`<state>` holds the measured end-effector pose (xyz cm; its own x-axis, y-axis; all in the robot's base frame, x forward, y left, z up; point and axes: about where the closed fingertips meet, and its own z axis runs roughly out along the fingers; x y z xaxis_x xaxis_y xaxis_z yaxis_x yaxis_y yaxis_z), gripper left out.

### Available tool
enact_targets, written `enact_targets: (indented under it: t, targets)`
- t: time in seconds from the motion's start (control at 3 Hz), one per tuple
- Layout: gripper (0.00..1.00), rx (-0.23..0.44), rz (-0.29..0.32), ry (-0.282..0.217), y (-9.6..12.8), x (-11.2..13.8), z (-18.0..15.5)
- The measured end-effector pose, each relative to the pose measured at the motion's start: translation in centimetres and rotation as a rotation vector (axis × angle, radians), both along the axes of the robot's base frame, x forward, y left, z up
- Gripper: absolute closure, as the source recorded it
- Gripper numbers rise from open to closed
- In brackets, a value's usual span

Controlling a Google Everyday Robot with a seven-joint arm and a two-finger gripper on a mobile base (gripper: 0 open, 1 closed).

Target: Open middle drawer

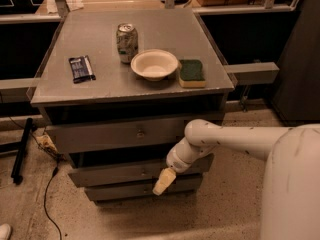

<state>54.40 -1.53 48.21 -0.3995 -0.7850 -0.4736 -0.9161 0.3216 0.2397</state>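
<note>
The middle drawer (112,174) is the grey front with a small central knob (144,172), set between the taller top drawer (100,135) and the narrow bottom drawer (125,190). It sits flush, about level with the bottom one. My gripper (163,182), a tan tip on the white arm (235,139), hangs tilted down to the left, right in front of the middle drawer's lower edge. It is just right of and below the knob. Whether it touches the drawer front does not show.
On the cabinet top (100,91) stand a soda can (126,42), a white bowl (154,64), a green-and-yellow sponge (192,72) and a dark snack packet (81,68). A cable (47,184) and a black bar (22,149) lie on the floor to the left.
</note>
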Motion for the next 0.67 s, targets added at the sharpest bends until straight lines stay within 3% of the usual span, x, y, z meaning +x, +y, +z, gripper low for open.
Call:
enact_targets:
  t: [0.33, 0.67]
  targets:
    - [0.0, -0.019, -0.009, -0.03, -1.61, -0.89, 0.06]
    - [0.0, -0.02, -0.009, -0.031, -1.64, -0.88, 0.06]
